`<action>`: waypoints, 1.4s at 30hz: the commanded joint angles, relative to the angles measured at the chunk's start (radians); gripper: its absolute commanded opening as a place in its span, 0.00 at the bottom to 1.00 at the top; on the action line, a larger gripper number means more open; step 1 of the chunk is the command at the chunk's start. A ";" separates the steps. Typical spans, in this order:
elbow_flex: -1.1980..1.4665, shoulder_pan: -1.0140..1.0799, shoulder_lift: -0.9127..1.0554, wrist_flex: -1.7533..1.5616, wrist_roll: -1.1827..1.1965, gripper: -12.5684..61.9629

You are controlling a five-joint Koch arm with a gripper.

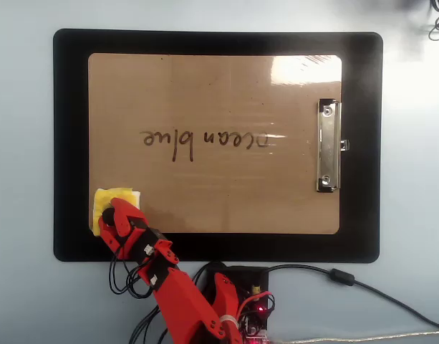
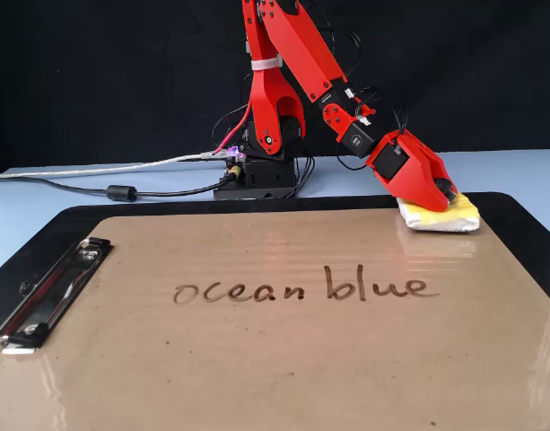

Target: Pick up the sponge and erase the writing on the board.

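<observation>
In the overhead view, the small square yellow sponge (image 1: pixel 113 203) sits at the lower left corner of the large glossy brown board (image 1: pixel 213 86), with the red end effector (image 1: pixel 113 213) lowered onto it; whether its jaws clasp the sponge cannot be told. The dark cursive writing "ocean blue" (image 1: pixel 205 141) lies up and to the right of the sponge, its long axis running left to right toward the silver metal clip (image 1: pixel 328 146). Any wipe must likely travel that way.

Sponge (image 1: pixel 113 203) on board's (image 1: pixel 219 86) lower-left corner, overhead view.
</observation>
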 commanded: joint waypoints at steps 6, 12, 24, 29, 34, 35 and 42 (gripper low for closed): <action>-0.005 0.133 0.043 -0.072 0.028 0.06; 0.005 0.431 0.150 -0.063 0.031 0.06; -0.311 1.066 0.074 0.325 0.328 0.06; -0.459 1.220 -0.025 0.537 0.324 0.06; -0.489 1.296 -0.094 0.541 0.319 0.06; -0.476 1.304 -0.087 0.541 0.318 0.06; -0.356 1.401 -0.095 0.476 0.304 0.06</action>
